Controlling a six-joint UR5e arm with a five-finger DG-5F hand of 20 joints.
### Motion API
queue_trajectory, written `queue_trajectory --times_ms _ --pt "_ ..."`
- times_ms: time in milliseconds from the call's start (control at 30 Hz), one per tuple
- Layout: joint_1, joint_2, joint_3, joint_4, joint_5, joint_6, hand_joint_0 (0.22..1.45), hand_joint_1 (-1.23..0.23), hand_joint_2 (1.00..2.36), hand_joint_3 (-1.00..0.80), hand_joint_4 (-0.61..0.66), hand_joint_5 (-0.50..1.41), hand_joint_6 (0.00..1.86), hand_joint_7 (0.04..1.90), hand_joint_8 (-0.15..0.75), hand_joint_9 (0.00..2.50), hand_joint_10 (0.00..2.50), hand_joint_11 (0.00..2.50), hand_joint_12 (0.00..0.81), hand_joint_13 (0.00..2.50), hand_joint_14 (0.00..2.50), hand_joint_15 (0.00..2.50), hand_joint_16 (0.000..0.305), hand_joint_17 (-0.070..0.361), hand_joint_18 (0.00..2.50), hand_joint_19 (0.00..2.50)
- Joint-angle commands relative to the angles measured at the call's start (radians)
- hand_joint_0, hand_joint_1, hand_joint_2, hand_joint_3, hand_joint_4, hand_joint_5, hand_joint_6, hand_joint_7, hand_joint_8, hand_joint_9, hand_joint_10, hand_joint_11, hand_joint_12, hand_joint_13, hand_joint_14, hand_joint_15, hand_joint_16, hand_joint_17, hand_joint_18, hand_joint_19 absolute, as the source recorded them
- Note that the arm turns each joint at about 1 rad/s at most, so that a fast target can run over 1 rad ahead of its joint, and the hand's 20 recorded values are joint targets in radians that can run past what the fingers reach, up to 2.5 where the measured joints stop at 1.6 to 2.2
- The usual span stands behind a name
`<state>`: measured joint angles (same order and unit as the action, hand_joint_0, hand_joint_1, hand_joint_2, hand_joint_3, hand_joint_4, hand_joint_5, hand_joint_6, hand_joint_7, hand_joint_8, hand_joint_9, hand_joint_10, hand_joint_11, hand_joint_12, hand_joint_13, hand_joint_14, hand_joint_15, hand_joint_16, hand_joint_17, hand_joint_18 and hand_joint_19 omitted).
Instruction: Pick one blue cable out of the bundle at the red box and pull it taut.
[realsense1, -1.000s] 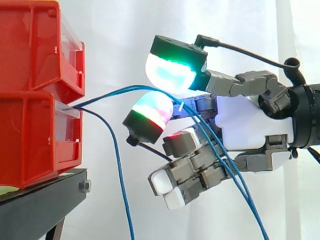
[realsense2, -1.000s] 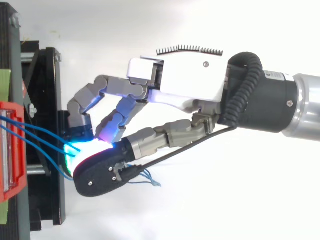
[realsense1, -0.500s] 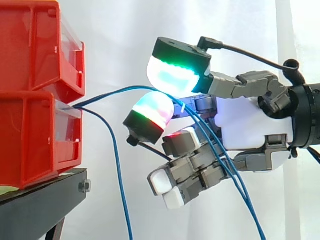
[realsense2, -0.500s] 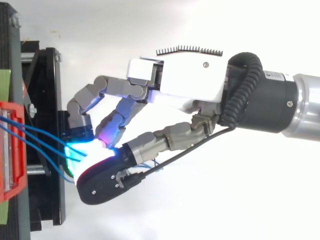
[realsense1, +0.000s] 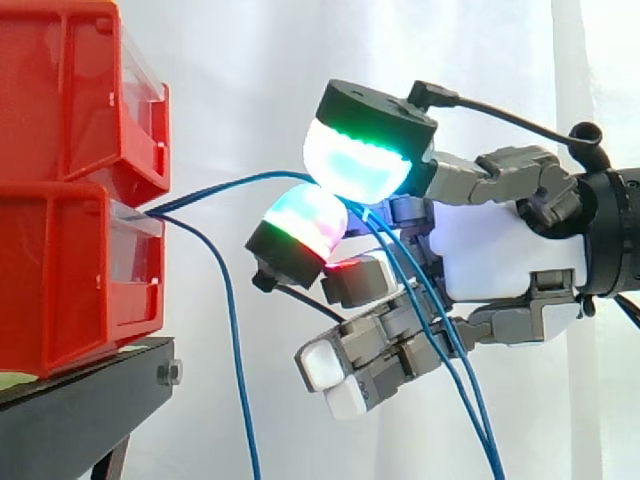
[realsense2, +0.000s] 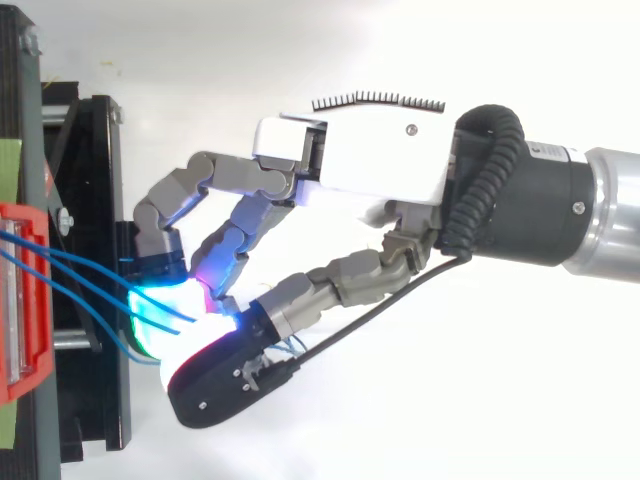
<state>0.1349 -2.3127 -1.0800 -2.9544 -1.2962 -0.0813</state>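
Several thin blue cables (realsense1: 230, 183) come out of the lower red bin (realsense1: 70, 270) and arch right into my hand (realsense1: 500, 260). Two of them pass between the thumb's green-cyan pad (realsense1: 360, 165) and a finger pad (realsense1: 305, 220) glowing red and green, then drop across the curled fingers toward the lower right. A third cable (realsense1: 232, 340) hangs loose straight down from the bin. In the top view, the cables (realsense2: 80, 275) run slack from the bin to the pinch, with the hand (realsense2: 370, 160) coming in from the right.
A second red bin (realsense1: 70, 90) is stacked on the lower one. Both rest on a black stand (realsense1: 80, 400) at the left. A white curtain hangs behind.
The thumb has shifted slightly down and to the right, sliding sideways across the finger pad. The hanging cable ends under the hand drifted left. The arch from the bin stays slack.
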Motion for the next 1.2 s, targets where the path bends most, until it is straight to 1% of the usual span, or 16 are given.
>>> queue_trajectory --times_ms 0,133,233,367,400,433,567,700,767,800,933,1000,1033,1067,1100,1167 --pt "0.0 0.0 0.0 0.0 0.0 0.0 0.65 -1.0 1.0 -0.5 -0.11 -0.13 0.92 1.04 0.184 1.16 0.02 1.14 0.336 0.9 0.02 0.58 0.042 0.094 0.76 0.32" --pt "0.0 0.001 0.0 0.0 0.0 0.0 0.59 -1.03 1.0 -0.5 -0.09 -0.13 0.91 1.04 0.192 1.18 0.01 1.15 0.337 0.92 0.02 0.59 0.042 0.095 0.78 0.32" --pt "0.0 0.0 0.0 0.002 0.001 0.0 0.52 -1.01 1.0 -0.5 -0.07 -0.13 0.91 1.03 0.204 1.18 0.01 1.14 0.351 0.93 0.02 0.6 0.045 0.101 0.8 0.32" --pt "0.0 0.001 0.0 0.002 0.001 0.0 0.43 -0.87 1.0 -0.5 -0.04 -0.13 0.91 0.99 0.233 1.2 0.01 1.12 0.399 0.95 0.02 0.59 0.054 0.121 0.85 0.33" --pt "0.0 0.001 0.0 0.002 0.001 0.0 0.43 -0.86 1.0 -0.5 -0.04 -0.13 0.91 0.97 0.237 1.2 0.01 1.13 0.399 0.95 0.02 0.59 0.054 0.122 0.85 0.34" --pt "0.0 0.001 0.0 0.002 0.001 0.0 0.41 -0.8 1.0 -0.5 -0.03 -0.13 0.91 0.97 0.252 1.21 0.01 1.12 0.405 0.96 0.02 0.6 0.056 0.126 0.86 0.33" --pt "0.002 0.001 0.0 0.002 0.0 0.0 0.47 -0.62 1.0 -0.5 -0.02 -0.14 0.9 0.98 0.25 1.19 0.01 1.12 0.397 0.93 0.02 0.61 0.053 0.118 0.82 0.37" --pt "0.0 0.0 0.0 0.002 0.001 0.0 0.55 -0.56 1.0 -0.5 -0.02 -0.14 0.9 1.01 0.234 1.17 0.02 1.13 0.372 0.93 0.02 0.62 0.047 0.106 0.77 0.42" --pt "0.002 0.0 0.0 0.002 0.0 0.0 0.6 -0.57 1.0 -0.5 -0.03 -0.15 0.9 1.05 0.232 1.16 0.02 1.13 0.367 0.93 0.02 0.63 0.046 0.104 0.77 0.43" --pt "0.002 0.001 0.0 0.002 0.001 0.0 0.6 -0.58 1.0 -0.5 -0.03 -0.15 0.9 1.05 0.235 1.17 0.02 1.12 0.368 0.93 0.02 0.63 0.046 0.104 0.77 0.43" --pt "0.002 0.001 0.0 0.002 0.005 0.0 0.61 -0.65 1.01 -0.38 -0.02 -0.15 0.9 1.07 0.254 1.13 0.02 1.15 0.372 0.93 0.02 0.63 0.046 0.105 0.78 0.43" --pt "0.003 0.0 0.0 0.002 0.006 0.002 0.62 -0.7 1.01 -0.35 0.01 -0.15 0.91 1.04 0.268 1.13 0.02 1.14 0.374 0.93 0.02 0.62 0.046 0.105 0.78 0.42" --pt "0.002 0.001 0.0 0.002 0.005 0.0 0.63 -0.73 1.01 -0.37 0.04 -0.15 0.91 1.02 0.268 1.12 0.02 1.15 0.372 0.92 0.02 0.63 0.046 0.105 0.78 0.4" --pt "0.003 0.0 0.0 0.002 0.005 0.0 0.67 -0.77 1.01 -0.44 0.04 -0.15 0.91 1.02 0.27 1.11 0.02 1.14 0.372 0.92 0.02 0.61 0.046 0.104 0.79 0.38" --pt "0.003 0.0 0.0 0.002 0.006 0.0 0.68 -0.78 1.0 -0.47 0.03 -0.15 0.91 1.03 0.275 1.12 0.02 1.14 0.371 0.92 0.02 0.61 0.046 0.104 0.79 0.37" --pt "0.003 0.0 0.0 0.002 0.006 0.0 0.71 -0.81 1.0 -0.5 -0.01 -0.15 0.89 1.12 0.287 1.11 0.02 1.13 0.366 0.91 0.02 0.59 0.046 0.103 0.8 0.34"
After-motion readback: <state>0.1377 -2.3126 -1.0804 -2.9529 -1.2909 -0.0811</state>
